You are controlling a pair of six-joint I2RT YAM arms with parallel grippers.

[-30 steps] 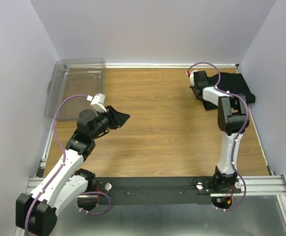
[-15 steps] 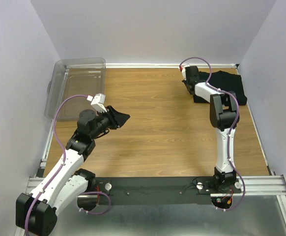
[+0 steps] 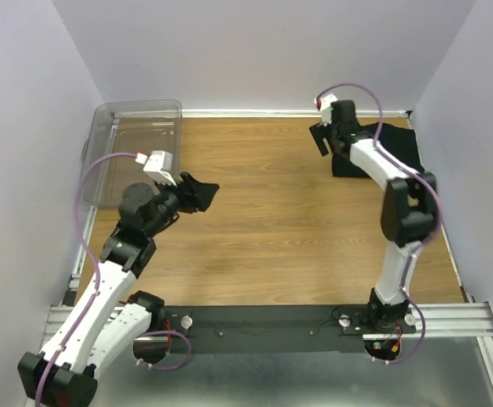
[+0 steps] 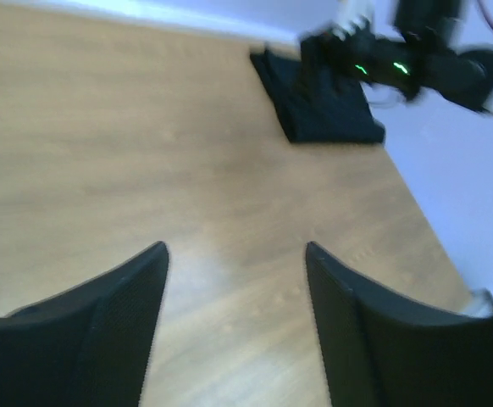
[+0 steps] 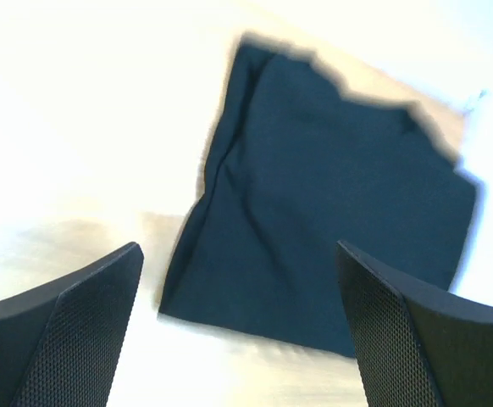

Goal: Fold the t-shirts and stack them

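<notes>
Your right claw [image 3: 321,140] is released: in its wrist view both mesh-faced black fingers [image 5: 77,339] stand wide apart with nothing between them. It hangs above the counter, not touching the cloth. Directly below and just ahead of that claw lie the folded black cloth t-shirts [image 5: 314,195], a flat, roughly square packet with a crease running down the side nearer the claw's left finger. How many layers it holds you cannot tell, and no logo or tag shows. From above, the packet [image 3: 401,140] sits on the pale brown wooden counter [image 3: 263,212] in its far right corner, reaching beyond the claw toward the right wall, with the right arm crossing over part of it.

Your left claw [image 3: 199,188] is released too, its two dark fingers [image 4: 102,331] spread with only bare wood between them. It hovers over the counter, well apart from the packet [image 4: 327,110], which lies far ahead of it and to its right. The clear rectangular plastic bin [image 3: 136,107] stands to the left of this claw, near it.
</notes>
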